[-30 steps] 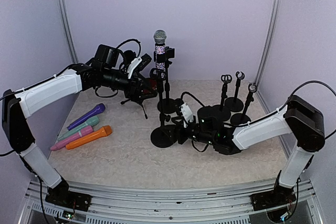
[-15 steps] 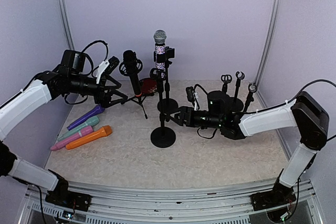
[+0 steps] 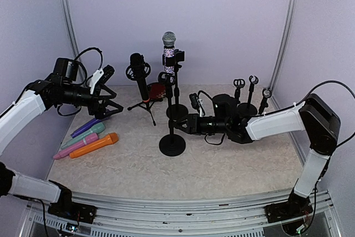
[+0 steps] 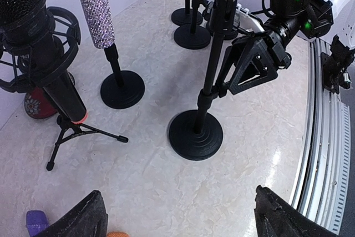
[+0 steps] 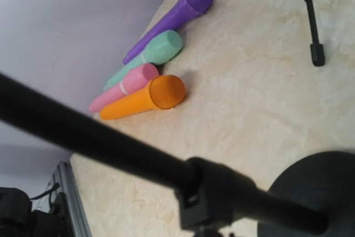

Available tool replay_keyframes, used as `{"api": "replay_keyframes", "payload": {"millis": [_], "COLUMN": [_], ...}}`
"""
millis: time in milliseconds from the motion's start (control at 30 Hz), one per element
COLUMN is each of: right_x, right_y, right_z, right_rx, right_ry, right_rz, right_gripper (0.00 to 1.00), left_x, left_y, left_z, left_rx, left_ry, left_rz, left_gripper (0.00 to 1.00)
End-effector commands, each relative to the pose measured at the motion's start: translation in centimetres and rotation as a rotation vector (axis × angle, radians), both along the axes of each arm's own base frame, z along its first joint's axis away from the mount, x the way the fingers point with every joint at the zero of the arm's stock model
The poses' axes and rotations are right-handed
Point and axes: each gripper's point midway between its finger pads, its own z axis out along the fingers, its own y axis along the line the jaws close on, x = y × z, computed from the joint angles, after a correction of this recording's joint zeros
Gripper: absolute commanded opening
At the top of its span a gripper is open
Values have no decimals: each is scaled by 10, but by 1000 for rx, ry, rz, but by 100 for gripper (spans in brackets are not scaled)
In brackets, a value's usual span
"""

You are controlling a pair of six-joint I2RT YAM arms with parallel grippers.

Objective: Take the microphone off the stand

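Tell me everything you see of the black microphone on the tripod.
The black microphone has a mesh head and a dark body with an orange ring at its lower end. It stands nearly upright, cradled in a round shock mount atop a small tripod at the table's rear left. Neither the left gripper nor the right gripper touches it.

Lilac walls [image 3: 222, 15], marbled beige tabletop [image 3: 166, 173]

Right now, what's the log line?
left gripper open, empty | right gripper at black round-base stand, grip unclear | glittery silver microphone clipped upright
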Motion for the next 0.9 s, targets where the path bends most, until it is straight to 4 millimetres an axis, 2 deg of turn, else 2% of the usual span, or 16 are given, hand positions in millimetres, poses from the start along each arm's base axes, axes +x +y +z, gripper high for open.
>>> {"api": "replay_keyframes", "payload": {"millis": [0, 133, 300, 567, 733, 867], "right_x": [6, 7, 9, 16, 27, 32], "right_y": [3, 0, -4, -11, -27, -35], "right_z": [-6, -11, -11, -18, -41, -51], "right_rx": [-36, -57, -74, -169, -388, -553], "right_ry": [-22, -32, -59, -134, -269, -413], "right_rz": [14, 9, -8, -31, -89, -116], "right_gripper": [35, 27, 0, 0, 0, 0], "left_x": [-7, -6, -4, -1, 1, 3], "left_y": [2, 3, 2, 1, -1, -2], "left_z": [-2, -2, -1, 1, 0, 0], "left_rx": [-1, 6, 1, -9, -16, -21], "left_ry": [10, 3, 10, 12, 27, 27], "left_rz": [-19, -14, -14, -14, -18, -17], "left_gripper": [89, 89, 89, 89, 88, 88]}}
